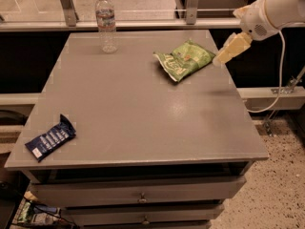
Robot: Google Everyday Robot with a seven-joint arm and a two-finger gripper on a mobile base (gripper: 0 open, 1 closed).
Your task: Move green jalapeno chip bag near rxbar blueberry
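Observation:
The green jalapeno chip bag (184, 60) lies flat at the back right of the grey table (138, 118), light green with white lettering. The rxbar blueberry (50, 138), a small dark blue wrapper, lies near the table's front left corner, far from the bag. My gripper (222, 57) hangs at the end of the white arm (267, 13), just right of the bag at the table's right edge, its cream fingers pointing down-left towards the bag and holding nothing.
A clear plastic water bottle (106, 22) stands upright at the back left of the table. Drawers (140, 194) sit under the tabletop. A glass railing (143, 13) runs behind the table. Speckled floor lies to the right.

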